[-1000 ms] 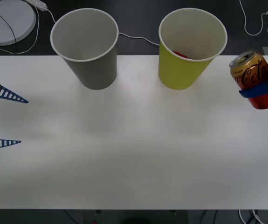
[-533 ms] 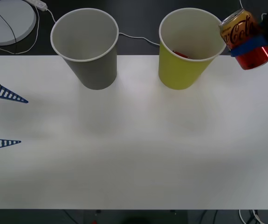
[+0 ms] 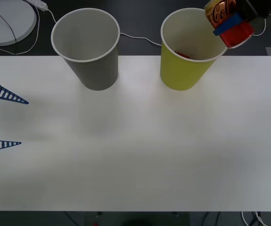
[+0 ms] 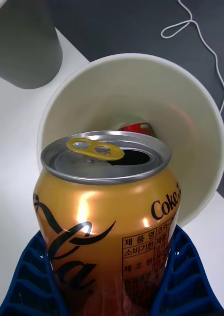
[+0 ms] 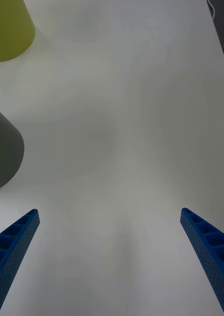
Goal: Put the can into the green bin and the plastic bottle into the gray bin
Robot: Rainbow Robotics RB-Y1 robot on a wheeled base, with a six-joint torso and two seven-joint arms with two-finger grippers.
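right claw (image 3: 233, 24) raised, clamped tight; left claw (image 3: 3, 120) raised too, fingers spread

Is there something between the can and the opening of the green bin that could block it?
Nothing visible does. The right gripper holds the can tilted above the green bin, whose mouth is open; something red lies inside.

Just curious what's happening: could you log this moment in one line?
right gripper: holds gold-yellow drink can over yellow-green paper cup | left gripper: open, idle | gray paper cup: upright
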